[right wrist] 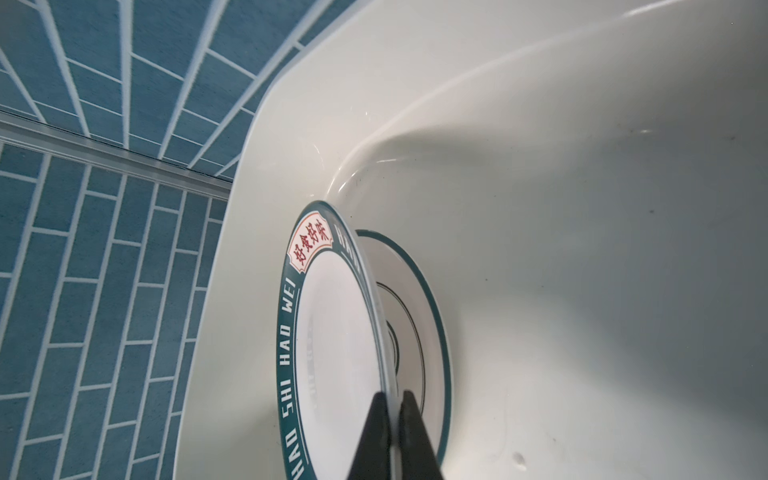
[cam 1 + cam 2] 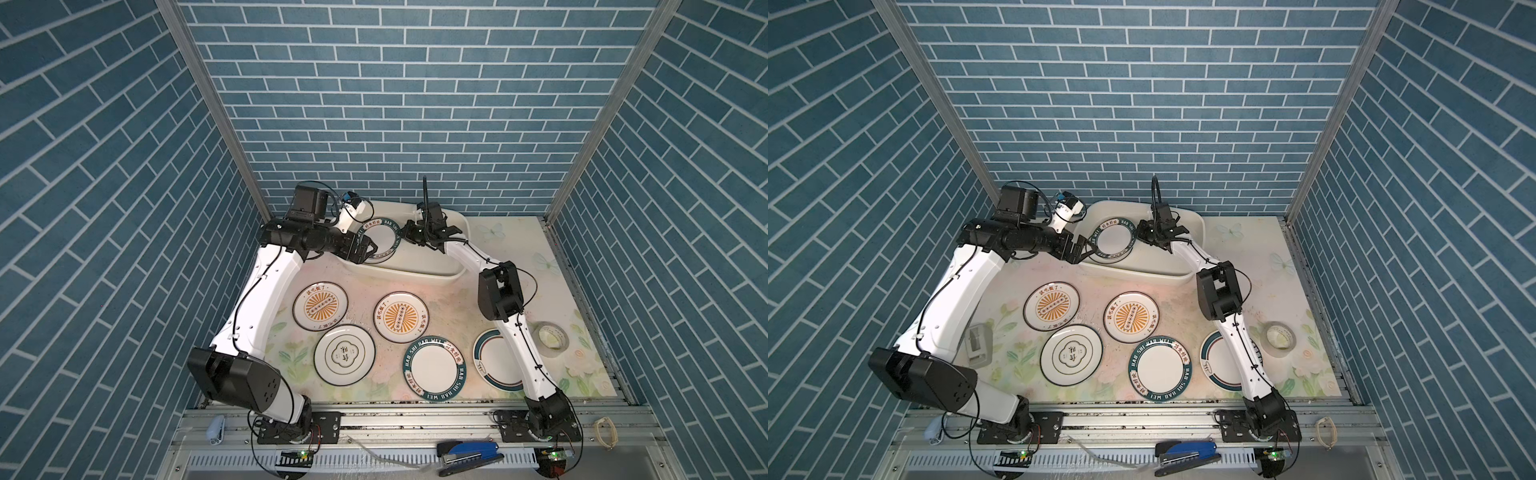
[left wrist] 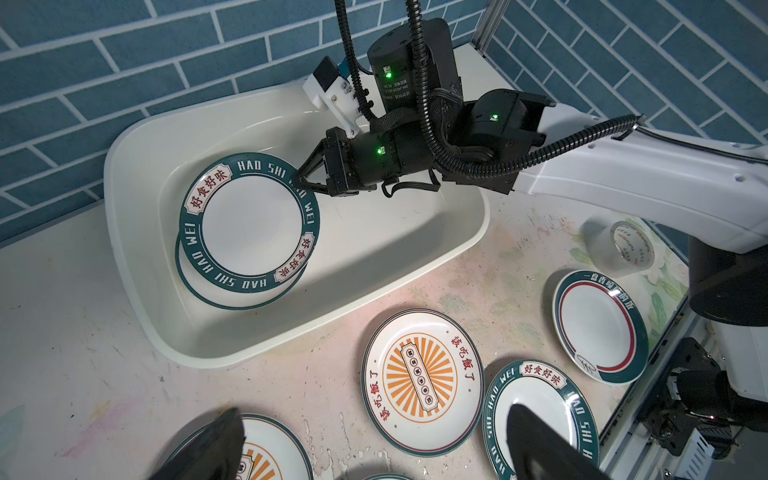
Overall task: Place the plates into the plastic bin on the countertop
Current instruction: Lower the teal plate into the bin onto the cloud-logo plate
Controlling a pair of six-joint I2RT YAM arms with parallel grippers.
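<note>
Currently I have the right gripper [image 3: 302, 178] with its jaws pinching the right rim of a held plate [image 3: 249, 226] over the left half of the plastic bin [image 2: 415, 276], which sits at the far middle of the tabletop [image 2: 457, 307]. The held plate is white with a broad dark-green band reading "HAO SHI HAO WEI", broken by two pale cartouches with red characters, 好食好味. Under it, shifted slightly nearer, lies a lower plate [image 3: 232, 300] showing a thin green rim and dark inner rings on white; I cannot tell whether the two touch. The left gripper [image 2: 1086, 246] hangs at the bin's near-left corner, jaws spread wide and holding nothing, just beside the held plate's edge.

The bin is cream-white with a rolled rim and rounded corners. Its right half is bare floor, and the held plate's left edge comes close to the left wall.

Five more plates lie on the near tabletop. A left sunburst plate [image 2: 320, 306] and a right sunburst plate [image 2: 401, 316] have orange centres and red 该吃饭了. Nearer me are a clover plate [image 2: 344, 354], whose emblem I cannot read, and a second lettered plate [image 2: 434, 370]. A ringed plate [image 2: 492, 357] with green and red rings is partly hidden under the right arm. They crowd nearly edge to edge.

A bare strip runs between the bin's near wall and the sunburst plates. A tape roll [image 2: 552, 337] stands at the right, its print too small to read.
</note>
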